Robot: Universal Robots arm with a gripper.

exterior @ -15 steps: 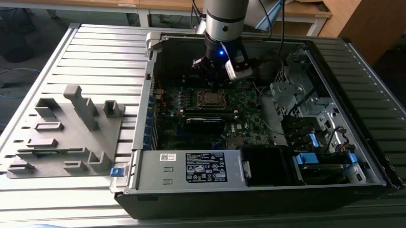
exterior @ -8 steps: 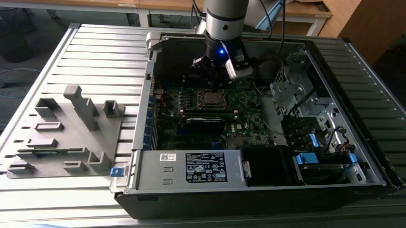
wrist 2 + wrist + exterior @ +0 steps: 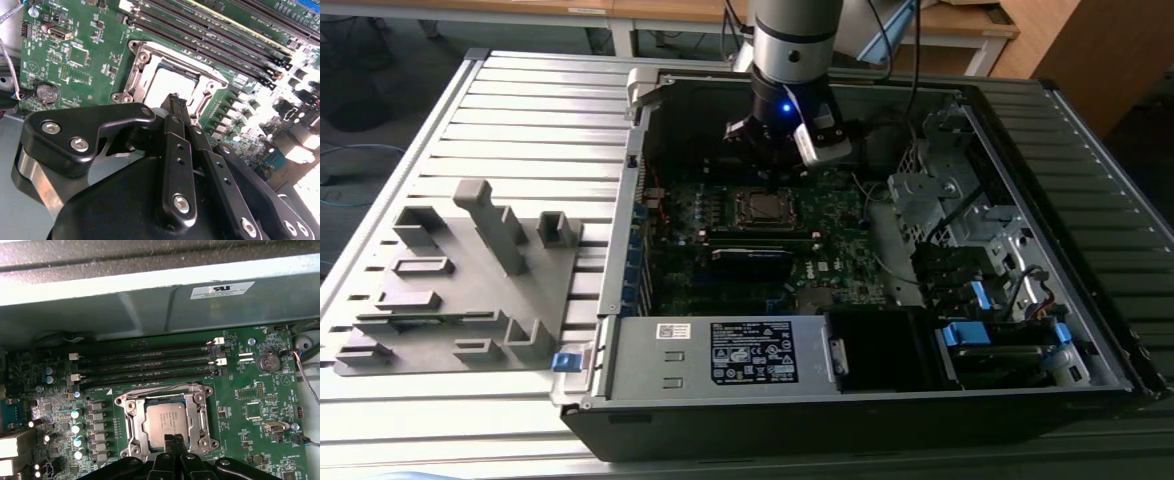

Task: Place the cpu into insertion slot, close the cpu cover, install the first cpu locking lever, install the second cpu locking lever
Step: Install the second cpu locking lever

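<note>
Exterior view, nearest first: an open computer case point(image 3: 1067, 395) lies on its side on a slatted metal table point(image 3: 520, 120). Along the case's near edge sits the power supply point(image 3: 720, 355), label side up, with blue-tabbed drive bays point(image 3: 987, 335) toward the exterior view's right. Beyond these the green motherboard point(image 3: 834, 235) covers the case floor. On the table at the exterior view's left, outside the case, stands a grey fixture block point(image 3: 454, 285) with upright posts and pockets.

The insertion slot point(image 3: 761, 207) sits mid-board – the cpu point(image 3: 167, 422) is already seated in it, silver face up, as the first wrist view shows. The cpu cover point(image 3: 131, 407) lies down flat around the chip, its window framing the metal face; four corner screws ring the frame. Whether either locking lever is latched cannot be told.

The gripper point(image 3: 173, 440) hangs directly above the socket, its tips over the edge of the cpu in both wrist views. The fingers point(image 3: 176, 107) are drawn together to a narrow point with nothing between them; contact with the chip cannot be confirmed.

Beyond the socket run the long black memory slots point(image 3: 145, 365) – parallel, and apparently unfilled. A coin cell battery point(image 3: 267, 361) sits in its holder near one corner of the board. Farthest back is the grey case wall point(image 3: 150, 310), carrying a white label.
</note>
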